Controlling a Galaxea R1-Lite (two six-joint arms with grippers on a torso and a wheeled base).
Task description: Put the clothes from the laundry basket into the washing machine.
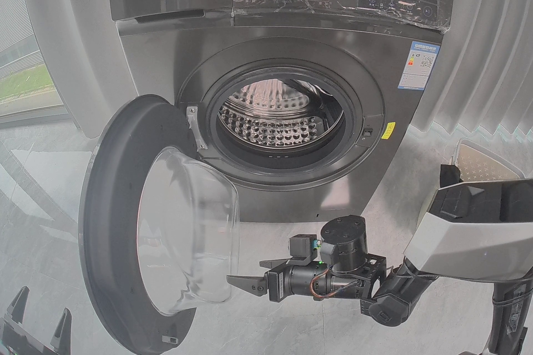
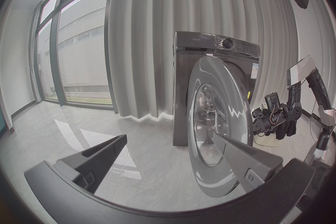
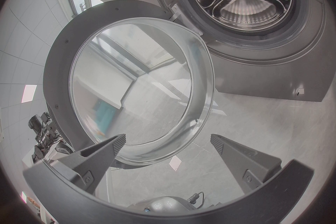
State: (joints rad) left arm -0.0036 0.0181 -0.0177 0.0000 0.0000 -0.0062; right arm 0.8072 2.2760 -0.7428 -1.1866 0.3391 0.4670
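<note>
Washing machine [image 1: 266,40] dead ahead on the floor [image 1: 311,334], its door [image 1: 111,195] swung wide to the robot's left, and the steel drum [image 1: 272,117] gleams through the open port. Low in front, the right pincer [image 1: 247,274] hangs just beside the door's glass bowl [image 1: 189,223], fingers spread, nothing between them. Far right, the laundry basket [image 1: 486,162] sits beside the machine, something dark at its edge. Cloth? Can't tell. The left pincer [image 1: 45,302] is down at the left, spread too.
</note>
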